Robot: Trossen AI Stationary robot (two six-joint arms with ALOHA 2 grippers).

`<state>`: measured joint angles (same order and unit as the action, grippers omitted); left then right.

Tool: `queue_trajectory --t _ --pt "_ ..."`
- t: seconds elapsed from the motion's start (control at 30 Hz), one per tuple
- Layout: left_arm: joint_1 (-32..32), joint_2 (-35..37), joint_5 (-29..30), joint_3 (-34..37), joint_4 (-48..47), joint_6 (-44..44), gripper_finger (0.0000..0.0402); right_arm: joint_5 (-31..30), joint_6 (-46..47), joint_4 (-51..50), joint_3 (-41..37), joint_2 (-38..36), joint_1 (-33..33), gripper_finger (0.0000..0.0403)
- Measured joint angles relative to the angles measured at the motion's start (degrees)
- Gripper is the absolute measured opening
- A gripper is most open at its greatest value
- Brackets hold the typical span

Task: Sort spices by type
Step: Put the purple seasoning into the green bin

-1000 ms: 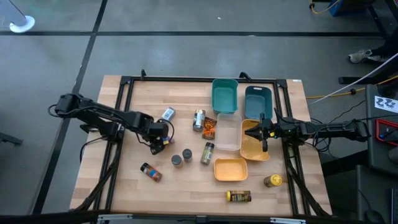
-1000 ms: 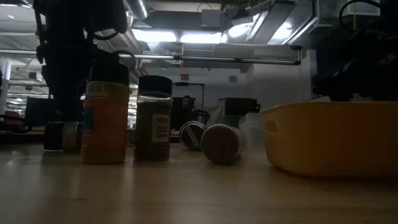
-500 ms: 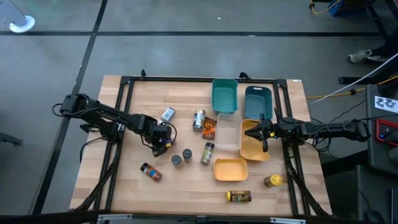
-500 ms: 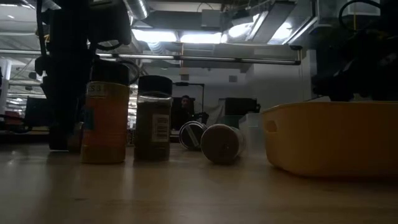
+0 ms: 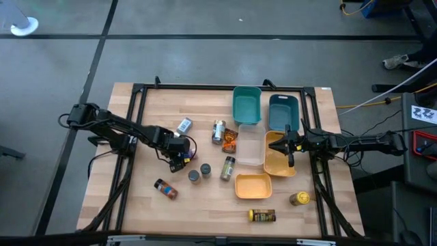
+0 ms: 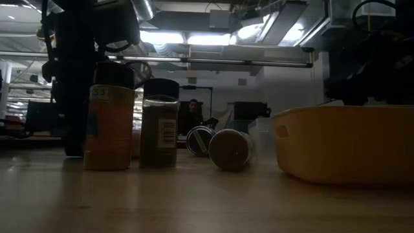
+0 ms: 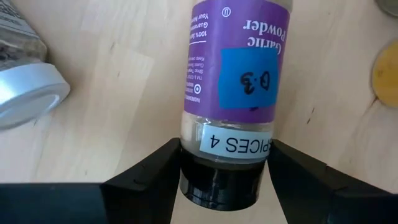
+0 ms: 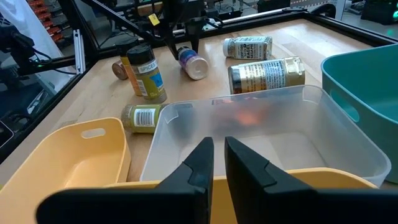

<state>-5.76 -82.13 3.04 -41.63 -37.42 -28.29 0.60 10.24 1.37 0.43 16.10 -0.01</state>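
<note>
My left gripper (image 5: 180, 161) is left of the table's middle, part open around a purple-labelled garlic powder jar (image 7: 239, 68) with a dark lid. From the right wrist view that jar (image 8: 189, 61) slants down below the gripper. My right gripper (image 5: 278, 144) hovers shut above a yellow bin and touches nothing. Other spices are scattered about: a white-lidded jar (image 5: 184, 125), a lying jar (image 5: 218, 131), an orange packet (image 5: 230, 141), upright jars (image 5: 228, 167) (image 5: 205, 169) (image 5: 194, 175), and lying jars (image 5: 166, 188) (image 5: 262, 216). My left gripper straddles the garlic powder jar at its dark lid (image 7: 221, 180), one finger (image 7: 155, 171) on each side. The fingers come from above. The jar's body reaches out beyond the fingertips and tilts. Whether its bottom (image 8: 198, 68) touches the table, I cannot tell.
Two teal bins (image 5: 246, 104) (image 5: 283, 111) sit at the far side. A yellow bin (image 5: 281, 158) is under the right arm and another (image 5: 252, 185) nearer. A yellow-lidded jar (image 5: 299, 199) stands near the right frame rail. Bare wood lies at the near left.
My left gripper has moved a little toward the table's right and near edge. In the low view a jar lay on its side under that arm a second ago; the arm now stands in that place and the lying jar no longer shows.
</note>
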Motion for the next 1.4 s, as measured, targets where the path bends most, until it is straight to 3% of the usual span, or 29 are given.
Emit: queue_trajectory --t 1.4 --pt "0.22 -0.11 1.21 0.08 1.84 -4.49 0.0208 0.02 -0.01 -0.01 0.01 0.0 -0.01 0.0042"
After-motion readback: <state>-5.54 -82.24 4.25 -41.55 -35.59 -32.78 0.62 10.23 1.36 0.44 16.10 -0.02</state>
